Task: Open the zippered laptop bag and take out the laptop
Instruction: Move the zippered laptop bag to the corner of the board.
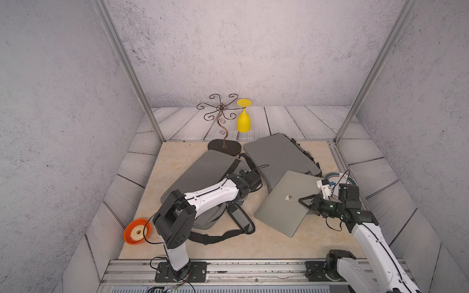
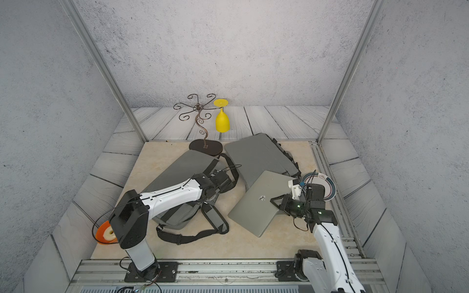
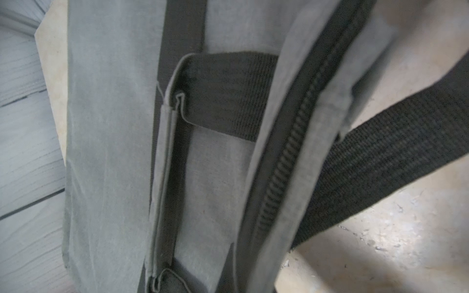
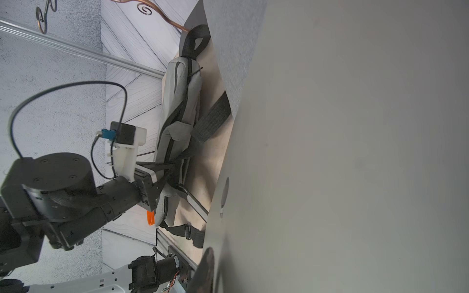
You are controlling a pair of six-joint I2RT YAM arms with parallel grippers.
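Note:
A grey laptop bag (image 1: 203, 167) (image 2: 177, 167) with a black shoulder strap (image 1: 223, 237) lies left of centre. My left gripper (image 1: 256, 182) (image 2: 228, 181) is shut at its right, zippered edge. In the right wrist view its fingertips (image 4: 172, 166) meet on the bag (image 4: 175, 101). The left wrist view shows grey fabric (image 3: 114, 126), the zipper (image 3: 286, 162) and strap (image 3: 380, 152). The silver laptop (image 1: 281, 205) (image 2: 253, 205) (image 4: 355, 152) lies outside, slightly tilted. My right gripper (image 1: 302, 201) (image 2: 273, 200) is shut on its right edge.
A second grey bag (image 1: 276, 154) lies at the back right, under the laptop's far corner. A wire stand (image 1: 224, 147) holds a yellow glass (image 1: 243, 119) upside down at the back. An orange bowl (image 1: 137, 230) sits front left and a plate (image 1: 340, 177) at the right.

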